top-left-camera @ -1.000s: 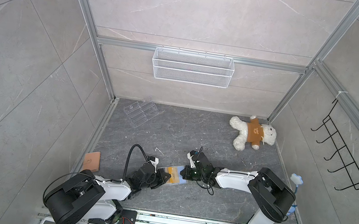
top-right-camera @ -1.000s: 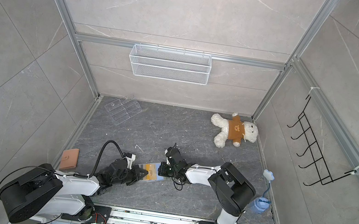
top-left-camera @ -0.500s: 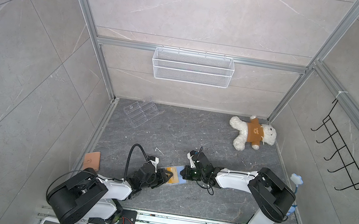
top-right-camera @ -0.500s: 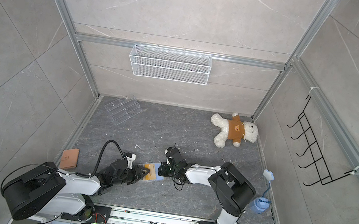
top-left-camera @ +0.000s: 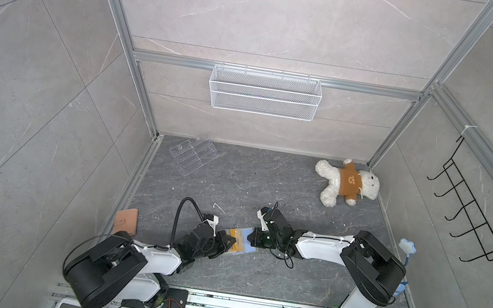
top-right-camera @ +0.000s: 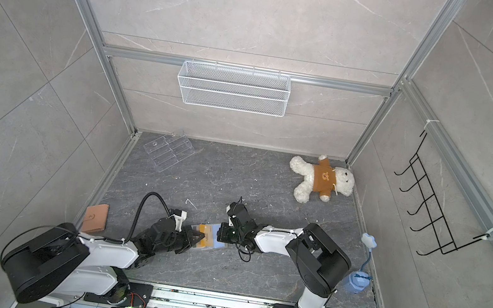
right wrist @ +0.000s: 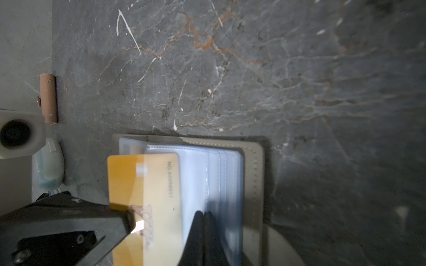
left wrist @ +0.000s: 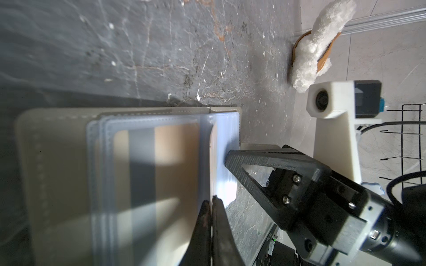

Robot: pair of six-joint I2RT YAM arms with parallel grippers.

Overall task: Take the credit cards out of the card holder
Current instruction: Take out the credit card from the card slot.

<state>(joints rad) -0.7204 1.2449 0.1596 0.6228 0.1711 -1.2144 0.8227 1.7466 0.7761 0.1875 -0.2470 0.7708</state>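
The card holder (right wrist: 251,175) lies open on the grey floor (top-left-camera: 266,191) between the two arms. The right gripper (right wrist: 204,215), jaws pressed together, bears down on its light blue sleeves. The left gripper (left wrist: 211,202) is pinched shut on the edge of a gold-orange credit card (right wrist: 138,179), which sits half out of its sleeve.

The card holder (right wrist: 253,175) is matt grey stitched fabric with glossy clear plastic sleeves (right wrist: 196,179); the credit card (right wrist: 129,179), smooth gold plastic; the counter (right wrist: 230,69), matt veined stone.
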